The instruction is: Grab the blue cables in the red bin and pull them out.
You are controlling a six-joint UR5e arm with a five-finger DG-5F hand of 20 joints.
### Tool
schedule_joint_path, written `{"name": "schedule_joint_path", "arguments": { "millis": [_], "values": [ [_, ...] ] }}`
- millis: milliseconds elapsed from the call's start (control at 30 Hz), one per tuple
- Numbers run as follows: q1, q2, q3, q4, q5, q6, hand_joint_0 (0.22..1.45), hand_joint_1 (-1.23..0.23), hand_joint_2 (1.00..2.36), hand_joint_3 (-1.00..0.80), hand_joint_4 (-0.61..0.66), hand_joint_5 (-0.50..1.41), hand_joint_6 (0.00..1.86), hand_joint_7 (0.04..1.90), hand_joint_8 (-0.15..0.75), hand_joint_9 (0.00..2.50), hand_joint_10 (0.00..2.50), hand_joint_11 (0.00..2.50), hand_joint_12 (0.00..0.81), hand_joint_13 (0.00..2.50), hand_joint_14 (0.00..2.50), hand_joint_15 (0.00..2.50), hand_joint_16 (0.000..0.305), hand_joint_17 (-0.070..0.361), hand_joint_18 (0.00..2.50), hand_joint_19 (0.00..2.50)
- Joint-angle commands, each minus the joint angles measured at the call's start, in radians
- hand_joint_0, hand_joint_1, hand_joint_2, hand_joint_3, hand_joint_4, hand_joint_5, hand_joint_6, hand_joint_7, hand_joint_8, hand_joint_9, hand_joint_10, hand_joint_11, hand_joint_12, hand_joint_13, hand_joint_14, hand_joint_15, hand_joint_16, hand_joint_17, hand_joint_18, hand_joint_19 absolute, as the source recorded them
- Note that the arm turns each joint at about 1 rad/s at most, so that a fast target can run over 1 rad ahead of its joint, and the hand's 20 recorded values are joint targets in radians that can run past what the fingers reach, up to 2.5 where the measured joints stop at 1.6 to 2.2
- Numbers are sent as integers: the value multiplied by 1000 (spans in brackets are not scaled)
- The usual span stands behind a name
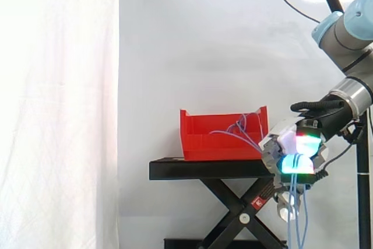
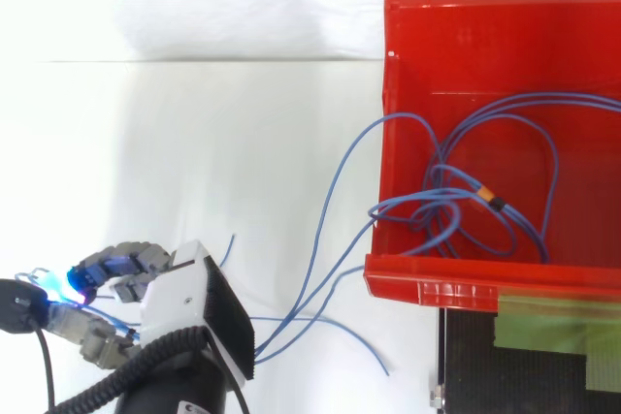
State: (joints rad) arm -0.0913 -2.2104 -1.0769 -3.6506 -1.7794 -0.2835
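Hand (image 1: pixel 294 153) closed on the blue cables (image 2: pixel 320 230), clear of the red bin (image 1: pixel 198 129).

Its fingers were curled round a bunch of the strands, the pads (image 1: pixel 297 163) glowing cyan, green and white in the side view. Below the hand, loose lengths of cable hung straight down. From the grip the other strands ran slack up and across to the bin, which stood near the hand on the black counter (image 1: pixel 204 169), on the side away from the arm. The hand itself sat just past the counter's edge, about level with its top. In the top view the strands climbed over the bin's near wall, and a tangle of loops lay inside, one bearing a small orange mark (image 2: pixel 485 199).
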Motion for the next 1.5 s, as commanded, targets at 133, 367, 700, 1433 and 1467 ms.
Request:
{"name": "schedule_joint_path", "arguments": {
  "millis": [133,367,700,1433,1467],
  "values": [
    [10,0,0,3,-3,-22,891,-779,1000,-1000,-62,856,895,687,228,861,18,440,297,677,13,296,36,81,522,309],
    [10,0,0,-3,-5,-168,891,-780,1000,-1000,-63,856,887,687,226,917,22,539,295,804,16,415,37,82,593,343],
    [10,1,0,-3,-9,-223,897,-780,1000,-1000,-57,848,887,688,228,964,20,633,308,1067,26,759,37,84,676,403],
    [10,0,0,3,-11,-282,900,-782,1000,-1000,-54,848,879,679,228,1012,23,687,246,1468,14,1605,39,88,822,574],
    [10,0,0,11,-11,-300,900,-782,1000,-1000,-52,847,875,691,229,1020,22,698,247,1482,11,1635,39,88,831,582]
  ]
}}
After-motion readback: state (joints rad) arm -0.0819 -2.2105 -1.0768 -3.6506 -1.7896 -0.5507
